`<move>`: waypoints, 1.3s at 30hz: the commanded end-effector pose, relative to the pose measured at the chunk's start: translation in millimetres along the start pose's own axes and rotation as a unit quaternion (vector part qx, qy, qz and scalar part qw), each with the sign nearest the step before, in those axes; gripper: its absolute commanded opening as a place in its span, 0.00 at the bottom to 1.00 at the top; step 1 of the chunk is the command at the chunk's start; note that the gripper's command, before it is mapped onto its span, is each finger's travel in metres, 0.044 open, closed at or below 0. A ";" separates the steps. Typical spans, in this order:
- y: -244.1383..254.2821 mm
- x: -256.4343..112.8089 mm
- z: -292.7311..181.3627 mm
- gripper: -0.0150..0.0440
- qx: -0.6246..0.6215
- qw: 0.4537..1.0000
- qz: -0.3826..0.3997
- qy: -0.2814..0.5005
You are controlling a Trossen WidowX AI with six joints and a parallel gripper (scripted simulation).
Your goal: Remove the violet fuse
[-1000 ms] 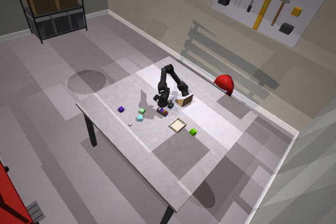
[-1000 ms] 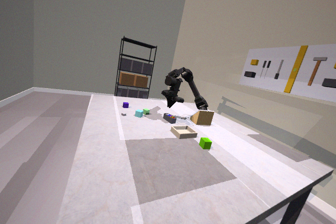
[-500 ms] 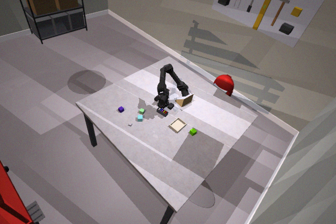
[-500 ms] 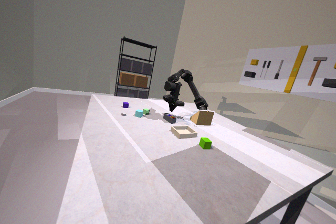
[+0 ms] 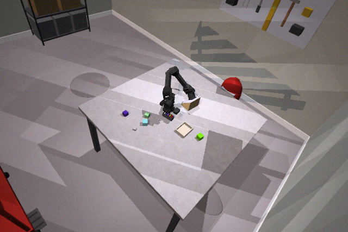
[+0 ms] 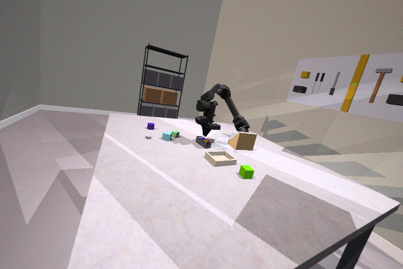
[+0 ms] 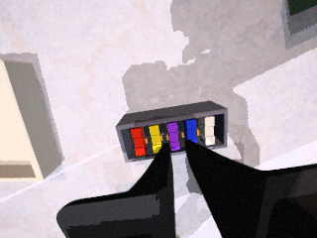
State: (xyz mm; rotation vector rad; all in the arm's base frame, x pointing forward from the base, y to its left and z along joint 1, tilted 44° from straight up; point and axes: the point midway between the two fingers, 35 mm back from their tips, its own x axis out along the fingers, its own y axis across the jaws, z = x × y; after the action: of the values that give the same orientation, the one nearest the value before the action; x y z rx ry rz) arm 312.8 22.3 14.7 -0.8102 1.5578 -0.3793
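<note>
The dark fuse block [image 5: 168,116] [image 6: 204,142] [image 7: 170,113] stands on the table and holds red, yellow, violet, blue and white fuses in a row. The violet fuse [image 7: 173,136] sits in the middle slot. My gripper [image 5: 167,110] [image 6: 204,135] [image 7: 176,146] hangs just above the block, pointing down. Its fingers are drawn in to a narrow gap and grip nothing. In the wrist view the fingertips line up on either side of the violet fuse's near end. The beige tray [image 5: 184,129] [image 6: 220,157] [image 7: 20,124] lies close by, in front of the block.
A tilted tan box [image 5: 191,103] [image 6: 242,141] stands behind the block by the arm's base. A bright green cube [image 5: 199,136] [image 6: 246,171] lies past the tray. Light green [image 5: 146,115], cyan [image 5: 144,121] and purple [image 5: 125,113] cubes lie left of the block.
</note>
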 end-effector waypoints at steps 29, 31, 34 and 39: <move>-0.3 19.6 -1.4 0.36 -0.005 1.000 -0.002 0.004; -0.3 21.5 -1.5 0.36 -0.005 1.000 -0.002 0.004; -0.3 24.3 -1.5 0.36 -0.005 1.000 -0.003 0.004; -0.4 25.7 -1.5 0.36 -0.005 1.000 -0.003 0.004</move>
State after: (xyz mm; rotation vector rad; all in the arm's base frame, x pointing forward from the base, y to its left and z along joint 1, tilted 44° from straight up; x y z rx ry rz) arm 313.6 6.2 -1.4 -0.8108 1.5587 -0.3816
